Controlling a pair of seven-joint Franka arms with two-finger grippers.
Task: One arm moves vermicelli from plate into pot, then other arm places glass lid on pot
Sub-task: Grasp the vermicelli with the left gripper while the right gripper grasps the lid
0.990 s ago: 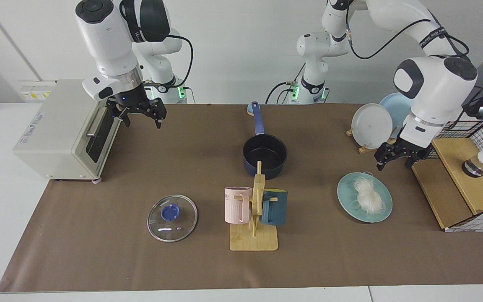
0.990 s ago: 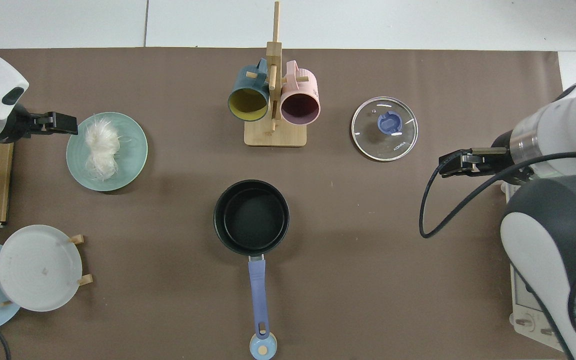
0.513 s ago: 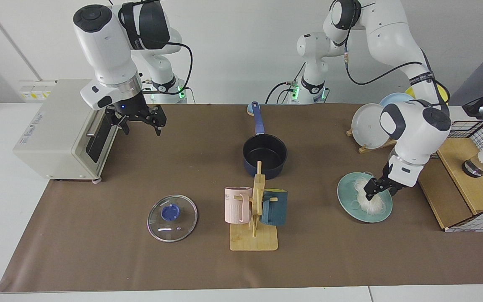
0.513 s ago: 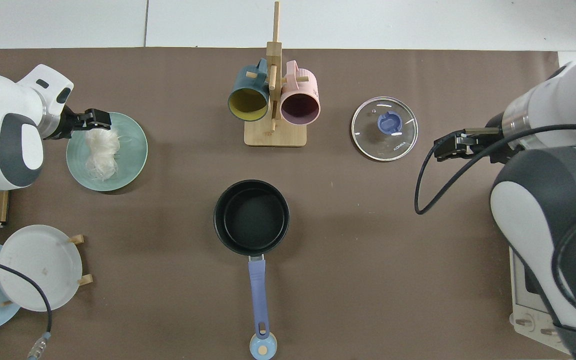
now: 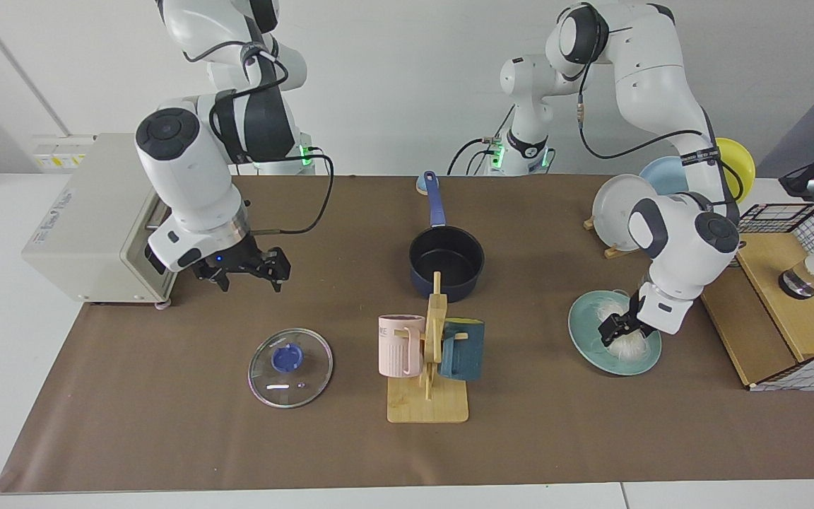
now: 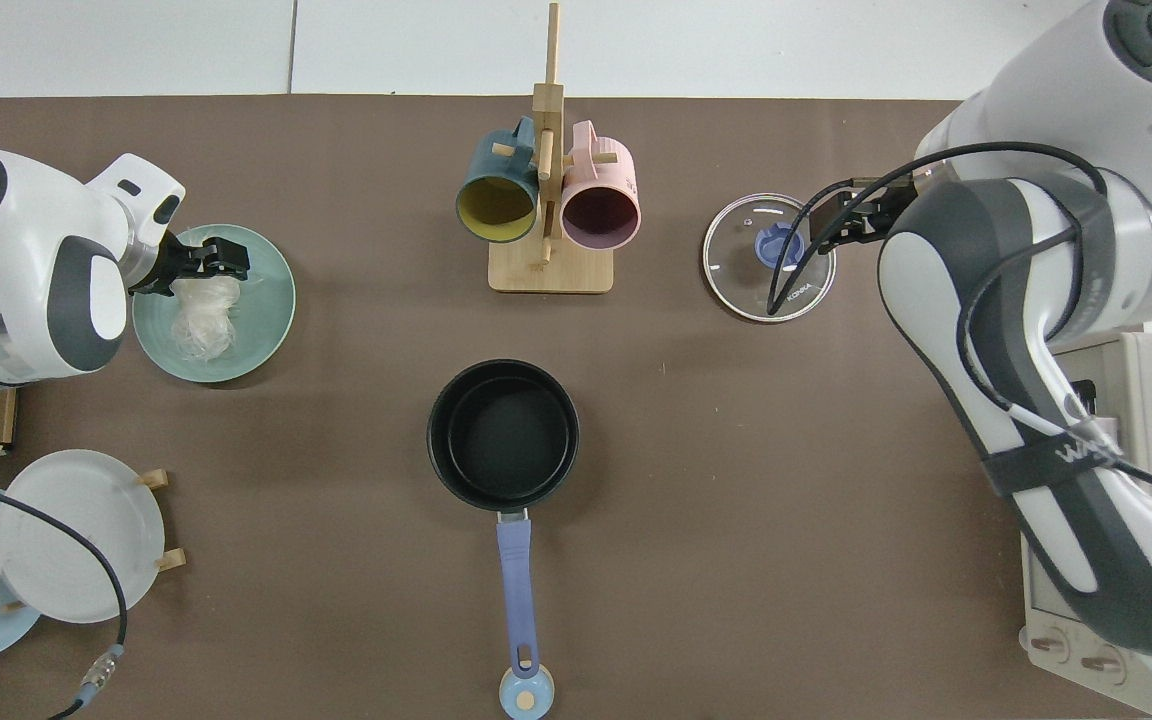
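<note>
Facing view, left to right. Right gripper (image 5: pixel 246 270), fingers spread, hangs above the mat beside the toaster oven (image 5: pixel 96 219), up-table from the lid (image 5: pixel 290 367), which lies flat on the mat. The pot (image 5: pixel 446 263) stands empty at centre, behind the mug rack (image 5: pixel 429 367). Left gripper (image 5: pixel 619 331) is down on the plate (image 5: pixel 584 339), at the vermicelli (image 5: pixel 626 345); whether its fingers are closed on the strands cannot be told.
</note>
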